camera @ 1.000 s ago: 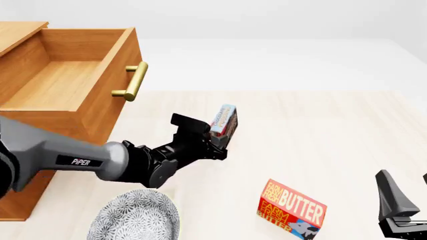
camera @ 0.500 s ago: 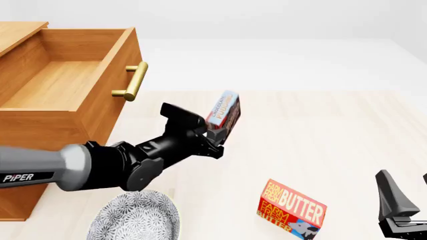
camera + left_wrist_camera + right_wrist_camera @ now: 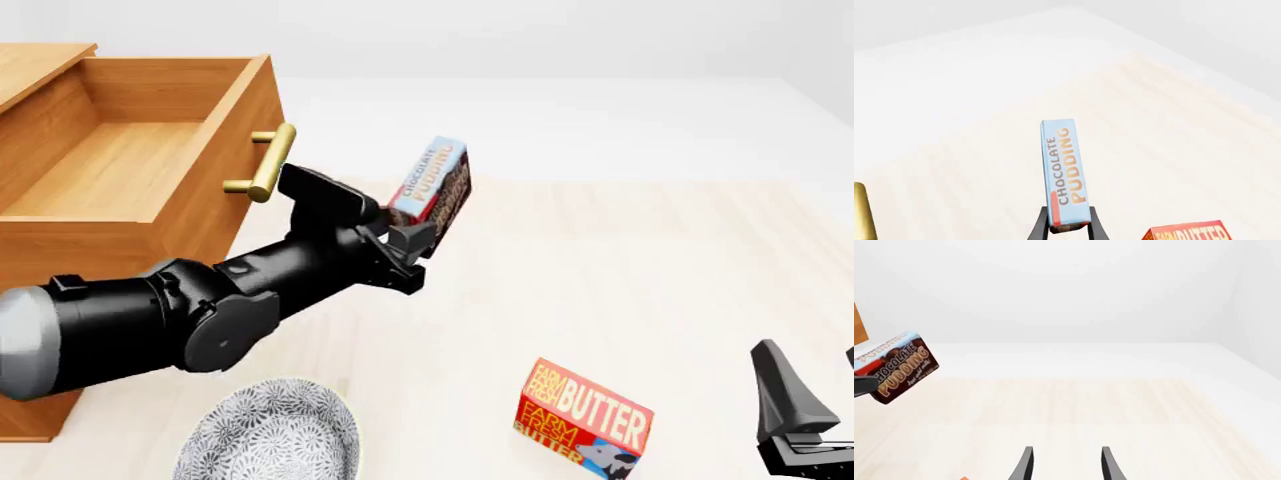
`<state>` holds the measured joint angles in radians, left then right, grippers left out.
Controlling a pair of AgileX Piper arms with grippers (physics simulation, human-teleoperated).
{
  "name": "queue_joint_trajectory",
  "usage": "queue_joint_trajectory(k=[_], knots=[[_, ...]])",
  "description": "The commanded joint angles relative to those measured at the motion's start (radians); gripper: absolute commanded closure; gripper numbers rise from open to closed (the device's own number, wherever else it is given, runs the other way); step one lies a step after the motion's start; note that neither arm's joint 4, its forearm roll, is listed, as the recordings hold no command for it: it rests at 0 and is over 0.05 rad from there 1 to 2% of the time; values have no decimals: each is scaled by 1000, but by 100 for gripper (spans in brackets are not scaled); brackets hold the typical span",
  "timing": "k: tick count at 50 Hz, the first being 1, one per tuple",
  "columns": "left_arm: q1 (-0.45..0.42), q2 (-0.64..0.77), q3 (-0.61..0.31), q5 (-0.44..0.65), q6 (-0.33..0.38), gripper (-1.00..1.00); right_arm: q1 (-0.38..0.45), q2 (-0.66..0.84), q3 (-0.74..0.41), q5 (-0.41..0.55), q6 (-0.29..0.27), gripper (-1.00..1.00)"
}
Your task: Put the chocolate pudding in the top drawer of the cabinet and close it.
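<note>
Nearest the camera in the front view, at about 7 o'clock, a patterned plate [image 3: 274,432] sits on the table [image 3: 641,260], with a red butter box [image 3: 583,410] at 5 o'clock. The right gripper [image 3: 801,420] rests at the 4 o'clock corner, well apart from everything; its wrist view shows two dark fingers [image 3: 1026,465] with a clear gap and nothing between them, so it stands open and idle.

Farther in, the left arm runs from 8 o'clock toward the centre. The left gripper [image 3: 407,228] is closed on the pudding [image 3: 433,181], pinching it by its dark brown lower end. In the left wrist view the fingertips [image 3: 1040,227] press both broad faces of the pudding [image 3: 1065,172], and the box's long axis runs straight out along the fingers, blue end leading. From the front that axis tilts up toward 1 o'clock, and the box is held in the air, clear of the table.

Farthest, at 10 o'clock, the cabinet [image 3: 47,60] has its drawer [image 3: 120,170] pulled open, cavity bare as far as can be seen, brass handle [image 3: 271,162] facing the pudding. The pudding lies just right of that handle, outside the drawer front and roughly level with its top edge. The left arm is plainly the nearer one; I judge the coming move needs the box carried toward 9 o'clock over the front panel, with enough height for the brown end to clear it, before release.
</note>
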<state>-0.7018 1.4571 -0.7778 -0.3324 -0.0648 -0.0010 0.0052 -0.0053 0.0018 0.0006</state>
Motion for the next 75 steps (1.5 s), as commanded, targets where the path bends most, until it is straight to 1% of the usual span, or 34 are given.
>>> queue_joint_trajectory(k=[1,2,3,8,10,11,12,14,28,32,43,47,52,55,57,64,67,68,70,72,73,75], knots=[[10,-83,-26,78,49,100,0,0,0,0,0,-100],[10,-75,-8,55,53,100,0,0,0,0,0,-100],[9,-79,-6,56,60,100,0,0,0,0,0,-100],[16,-115,-33,104,87,100,0,0,0,0,0,-100],[13,-124,-43,120,86,100,0,0,0,0,0,-100],[13,-124,-43,120,86,100,0,0,0,0,0,-100],[17,-127,-49,126,101,100,0,0,0,0,0,-100],[24,-134,-52,129,94,100,0,0,0,0,0,-100],[69,-208,-86,194,137,100,0,0,0,0,0,-100],[86,-237,-95,212,159,100,0,0,0,0,0,-100],[109,-293,-121,262,191,100,0,0,0,0,0,-100],[120,-319,-133,293,200,100,0,0,0,0,0,-100],[138,-344,-153,333,230,100,0,0,0,0,0,-100],[141,-356,-159,348,220,100,0,0,0,0,0,-100],[152,-364,-159,355,235,100,0,0,0,0,0,-100],[183,-389,-188,402,250,100,0,0,0,0,0,-100],[192,-395,-196,415,245,100,0,0,0,0,0,-100],[204,-401,-196,421,260,100,0,0,0,0,0,-100],[206,-404,-202,430,254,100,0,0,0,0,0,-100],[216,-410,-202,435,265,100,0,0,0,0,0,-100],[223,-415,-203,439,255,100,0,0,0,0,0,-100],[235,-420,-200,443,265,100,0,0,0,0,0,-100]])
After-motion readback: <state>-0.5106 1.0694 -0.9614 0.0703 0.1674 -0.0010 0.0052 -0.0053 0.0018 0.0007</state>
